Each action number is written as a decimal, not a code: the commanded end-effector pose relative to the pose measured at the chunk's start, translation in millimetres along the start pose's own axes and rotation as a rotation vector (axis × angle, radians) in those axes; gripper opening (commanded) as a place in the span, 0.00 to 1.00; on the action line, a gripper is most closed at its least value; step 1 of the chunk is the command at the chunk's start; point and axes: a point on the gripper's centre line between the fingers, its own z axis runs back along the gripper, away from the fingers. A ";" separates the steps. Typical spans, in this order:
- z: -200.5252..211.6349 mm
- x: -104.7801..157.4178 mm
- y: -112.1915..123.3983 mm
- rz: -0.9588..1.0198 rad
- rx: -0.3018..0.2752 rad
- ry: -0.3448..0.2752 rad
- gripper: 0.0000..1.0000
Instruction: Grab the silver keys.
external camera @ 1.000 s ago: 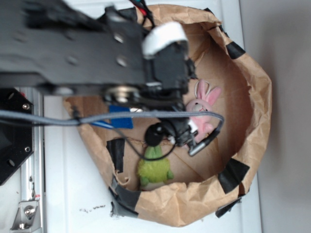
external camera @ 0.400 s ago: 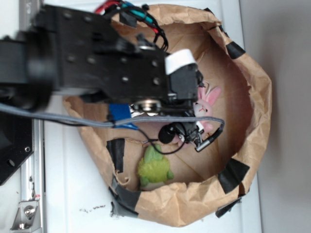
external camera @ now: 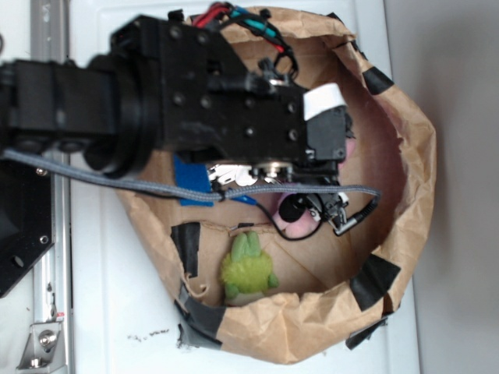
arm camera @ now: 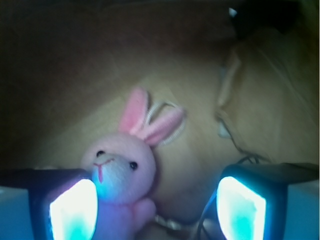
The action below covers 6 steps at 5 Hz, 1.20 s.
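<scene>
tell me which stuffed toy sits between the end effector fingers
The pink plush bunny, beside the left finger; the green plush toy lies apart near the paper bag's rim.

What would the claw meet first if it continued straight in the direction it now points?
Probably the pink bunny: in the wrist view it sits just ahead of the open claw, near one finger. A thin pale ring, perhaps of the silver keys, lies behind its ears. Depth is unclear.
</scene>
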 end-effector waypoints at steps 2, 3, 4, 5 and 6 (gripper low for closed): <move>-7.0 6.8 27.5 -0.017 0.105 -0.055 0.00; -9.9 5.6 27.1 -0.017 0.120 -0.061 0.00; -23.9 3.2 24.7 0.010 0.165 -0.027 0.00; -30.6 1.3 20.6 -0.016 0.213 -0.043 0.00; -26.4 1.2 18.1 -0.033 0.195 -0.056 0.00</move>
